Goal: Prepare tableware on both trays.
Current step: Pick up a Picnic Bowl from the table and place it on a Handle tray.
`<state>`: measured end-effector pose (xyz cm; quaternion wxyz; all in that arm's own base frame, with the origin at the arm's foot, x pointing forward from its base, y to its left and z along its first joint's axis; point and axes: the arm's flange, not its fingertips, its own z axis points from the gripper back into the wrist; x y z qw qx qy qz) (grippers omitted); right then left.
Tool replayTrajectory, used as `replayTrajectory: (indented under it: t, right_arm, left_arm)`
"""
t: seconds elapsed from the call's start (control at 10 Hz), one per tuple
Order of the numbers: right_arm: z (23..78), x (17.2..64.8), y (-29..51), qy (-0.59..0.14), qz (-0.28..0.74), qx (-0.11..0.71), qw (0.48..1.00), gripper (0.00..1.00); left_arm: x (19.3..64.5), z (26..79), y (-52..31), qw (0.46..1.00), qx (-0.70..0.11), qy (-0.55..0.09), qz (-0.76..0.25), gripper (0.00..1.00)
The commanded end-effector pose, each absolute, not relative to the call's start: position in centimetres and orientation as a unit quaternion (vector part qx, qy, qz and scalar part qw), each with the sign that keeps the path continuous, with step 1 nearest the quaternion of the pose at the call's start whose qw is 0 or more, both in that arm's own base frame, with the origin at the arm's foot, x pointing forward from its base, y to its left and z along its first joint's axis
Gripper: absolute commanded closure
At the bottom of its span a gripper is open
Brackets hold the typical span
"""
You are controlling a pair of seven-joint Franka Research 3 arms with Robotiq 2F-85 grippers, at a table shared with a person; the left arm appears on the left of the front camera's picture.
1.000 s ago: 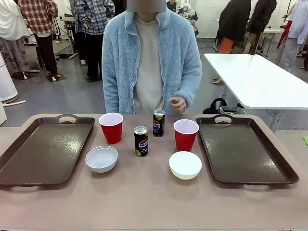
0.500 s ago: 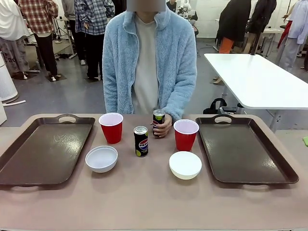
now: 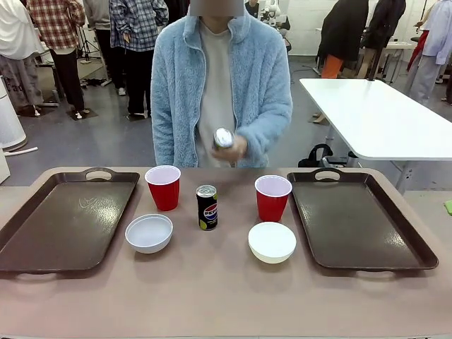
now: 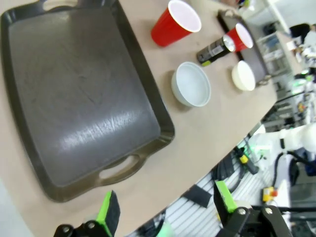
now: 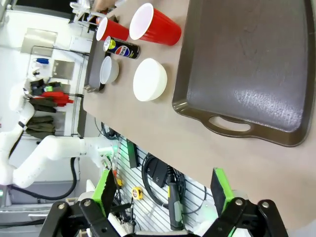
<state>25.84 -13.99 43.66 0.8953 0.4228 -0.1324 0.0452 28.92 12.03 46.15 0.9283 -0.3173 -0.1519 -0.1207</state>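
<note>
Two dark brown trays lie flat, one at the left [image 3: 63, 219] and one at the right [image 3: 360, 219], both bare. Between them stand two red cups [image 3: 163, 187] [image 3: 272, 198], two white bowls [image 3: 149, 233] [image 3: 272, 241] and one dark soda can [image 3: 207, 207]. The person's hand holds a second can [image 3: 223, 138] at chest height, off the table. My left gripper [image 4: 165, 189] hangs open off the table's near edge, by the left tray [image 4: 74, 94]. My right gripper [image 5: 161, 172] is open too, off the edge near the right tray [image 5: 247, 64].
The person in a light blue fleece stands at the far side, centred. A white table [image 3: 381, 116] and other people stand farther back. Bare tabletop runs along the near edge in front of the bowls.
The person's hand reached down, closed on the far can between the cups and lifted it to chest height. Everything else stayed put.
</note>
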Motion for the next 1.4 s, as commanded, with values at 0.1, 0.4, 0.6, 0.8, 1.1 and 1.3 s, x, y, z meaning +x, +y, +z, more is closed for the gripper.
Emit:
replayTrajectory:
  t: [0.1,0.4,0.6,0.8,1.1,1.3]
  right_arm:
    - [43.6,26.0,-14.1,-0.139,0.051,0.432,0.889,0.0]
    - [43.6,26.0,-14.1,-0.139,0.051,0.432,0.889,0.0]
    - [43.6,26.0,-14.1,-0.139,0.051,0.432,0.889,0.0]
    - [43.6,26.0,-14.1,-0.139,0.051,0.432,0.889,0.0]
    - [43.6,26.0,-14.1,-0.139,0.051,0.432,0.889,0.0]
    - [43.6,26.0,-14.1,-0.139,0.051,0.432,0.889,0.0]
  left_arm:
    - [29.2,47.7,2.6,0.962,-0.172,-0.129,-0.166,0.0]
    - [29.3,46.3,-7.4,0.972,-0.035,-0.1,-0.21,0.0]
    - [28.5,44.3,-12.7,0.967,0.011,-0.093,-0.238,0.0]
    - [28.8,41.7,-16.0,0.968,0.005,-0.085,-0.235,0.0]
    - [31.6,36.7,-18.4,0.979,-0.015,-0.074,-0.192,0.0]
    - [34.7,33.7,-19.0,0.983,-0.007,-0.069,-0.171,0.0]
